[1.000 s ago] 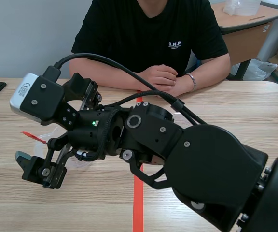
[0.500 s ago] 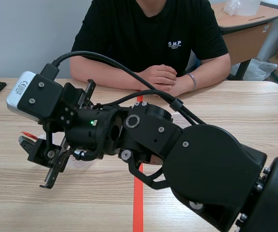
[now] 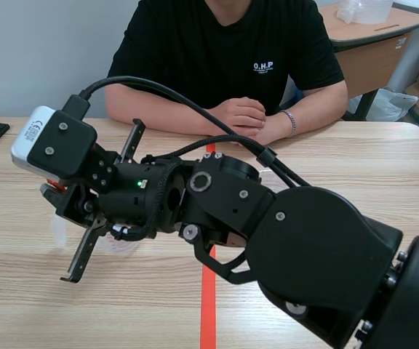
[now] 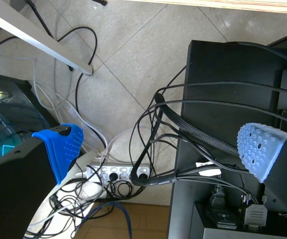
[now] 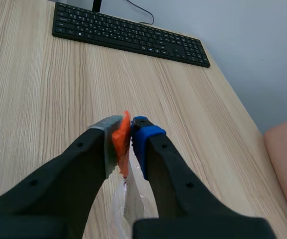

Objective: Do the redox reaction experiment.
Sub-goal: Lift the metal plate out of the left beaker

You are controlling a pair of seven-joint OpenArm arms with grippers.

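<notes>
Flat tool stands in a clear plastic measuring cup, its orange end (image 5: 120, 142) in the clamped right hand (image 5: 125, 127); left hand (image 4: 161, 147) spread.

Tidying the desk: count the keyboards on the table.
1: a black keyboard at the table's left side, ahead of the right gripper. The right arm may hide others.

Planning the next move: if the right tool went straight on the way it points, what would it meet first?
Probably the bare wooden table, short of the keyboard; depth is unclear. The right tool is shut on an orange tab.
</notes>
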